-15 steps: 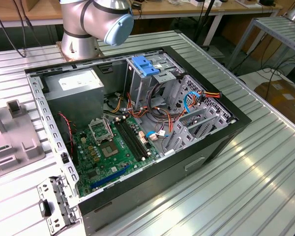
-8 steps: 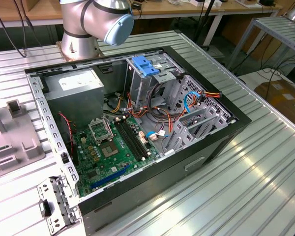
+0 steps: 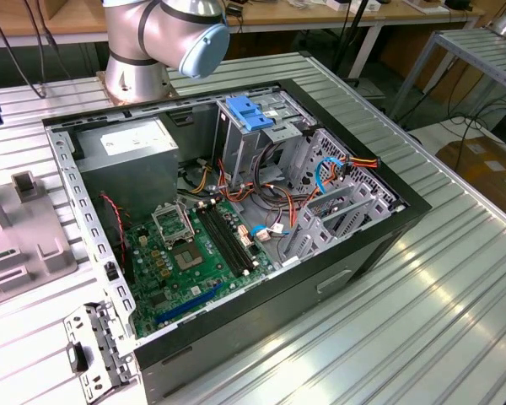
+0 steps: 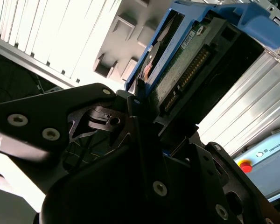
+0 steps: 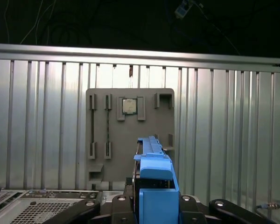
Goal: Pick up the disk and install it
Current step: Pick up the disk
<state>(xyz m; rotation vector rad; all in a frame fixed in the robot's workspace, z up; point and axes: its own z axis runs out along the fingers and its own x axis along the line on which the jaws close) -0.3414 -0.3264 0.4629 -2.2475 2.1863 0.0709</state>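
The gripper (image 4: 139, 100) has the disk (image 4: 176, 67), jaws clamped on one end of it, and it is held clear of the counter (image 5: 46, 116). In the second wrist view the disk's underside faces the camera: a green circuit board, a row of gold connector pins (image 4: 190, 70) and the bright blue carrier (image 4: 233, 18) wrapping its edge. In the first wrist view that carrier stands edge-on between the gripper's black links (image 5: 224, 207). Beyond it is the ribbed metal counter, and lying on the counter is a grey fixture plate (image 5: 130, 140) with a square processor chip (image 5: 129, 106) seated in one of its slots. A corner of perforated grey metal (image 5: 37, 207) shows beside the gripper.

Over to the exterior view: the open computer case (image 3: 363, 245) lies on its side on the counter, with the arm's base (image 3: 139, 59) just behind it. Inside lies the green motherboard (image 3: 185, 253). The grey power supply box (image 3: 126, 156) with its white sticker is on the side nearest the arm's base. Next along is the metal drive cage (image 3: 261, 148), with a light-blue ridged latch (image 3: 249, 114) on top. Red, orange and blue cables (image 3: 320, 181) loop between the cage and the case wall. At the exterior view's left a grey fixture (image 3: 17, 245) rests on the counter, apart from the case. A perforated metal bracket (image 3: 97, 350) sticks out from the case's near corner, and that bracket is just beside the case wall.
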